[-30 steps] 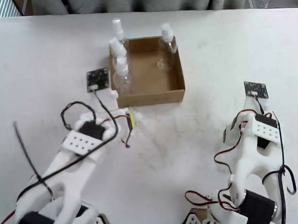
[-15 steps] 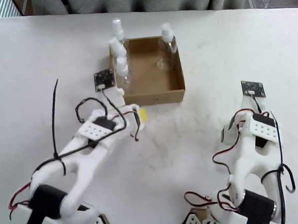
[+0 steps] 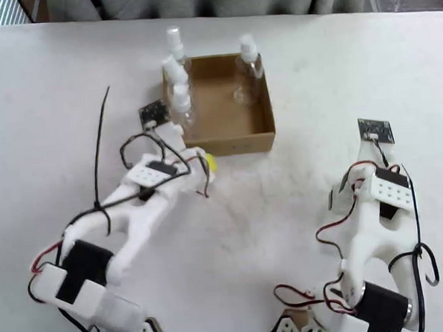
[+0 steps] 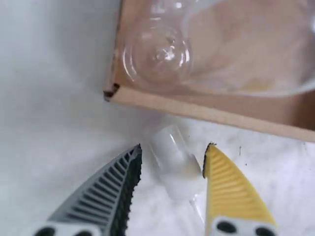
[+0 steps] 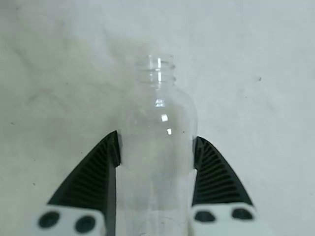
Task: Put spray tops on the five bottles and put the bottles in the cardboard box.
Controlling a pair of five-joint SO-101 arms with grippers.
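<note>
On the left half of the bench (image 3: 47,93), just at the front-left corner of the cardboard box (image 3: 231,145), I have my left pincer (image 4: 172,147) spread wide, with 1 finger on each side of a clear spray top (image 4: 174,164). The top lies on the bench right in front of the box wall. I cannot tell whether either finger actually touches it. In the box I count 4 capped bottles (image 3: 181,101) standing upright: 3 in a row along the left wall and 1 by the right wall. Through my left wrist camera I see the round base of the nearest one just inside the box corner. Well to the right of the box, my right pincer (image 5: 156,137) pinches a bare bottle (image 5: 157,98) across its body, with both black fingers pressed against the clear sides. Its threaded neck is uncovered and points away from the pincer, with plain bench behind it.
</note>
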